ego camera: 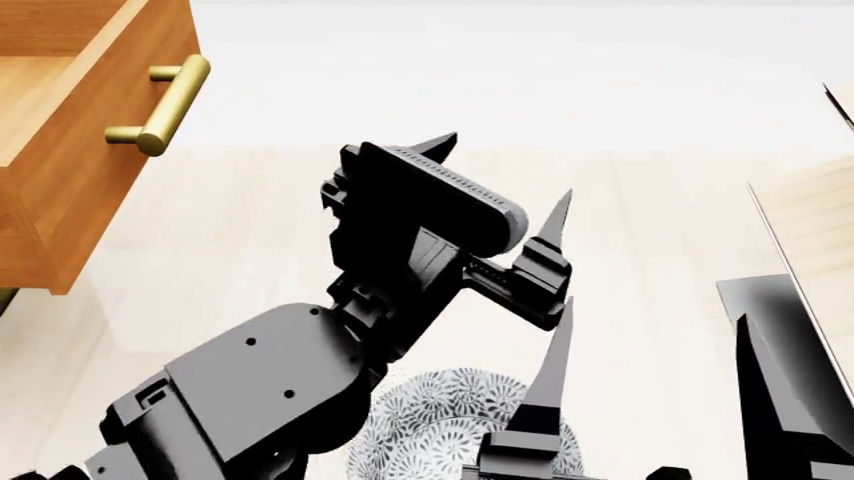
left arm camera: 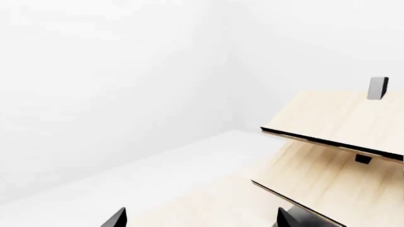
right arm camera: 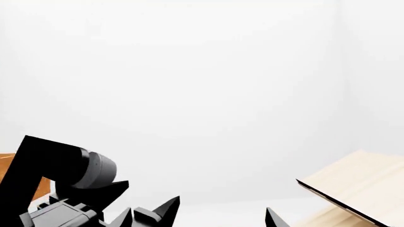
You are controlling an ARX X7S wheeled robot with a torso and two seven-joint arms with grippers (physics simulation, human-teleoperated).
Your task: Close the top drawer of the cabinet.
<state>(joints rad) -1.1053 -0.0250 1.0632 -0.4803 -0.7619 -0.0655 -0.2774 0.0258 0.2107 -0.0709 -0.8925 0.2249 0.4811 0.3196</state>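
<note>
While its 2 black pointed fingers stand spread with nothing between them, the left tool [ego camera: 494, 185] hangs raised over the pale wood desk [ego camera: 641, 250], pointing away from the robot. The right tool [ego camera: 554, 370] sits just nearer the robot, fingers likewise parted and empty; the right wrist view shows the same gap.

Well off to the left tool's left, and apart from it, juts the open top drawer [ego camera: 80, 150], an orange-brown wooden box with a flat front and a cylindrical brass bar handle [ego camera: 167, 105]. Of the cabinet itself little else can be made out in these views.

Judging by this, the reach is the step in hand: no contact with the drawer front yet. Next, the left tool would need to swing left to the flat front or handle and push it inward along the drawer's slide.

Below the left arm lies a grey speckled round bowl [ego camera: 454, 420]; its contents are hidden. To the tools' right stands a pale light-wood slanted rack [left arm camera: 341, 123]. The drawer's inside is not visible enough to tell what it holds.
</note>
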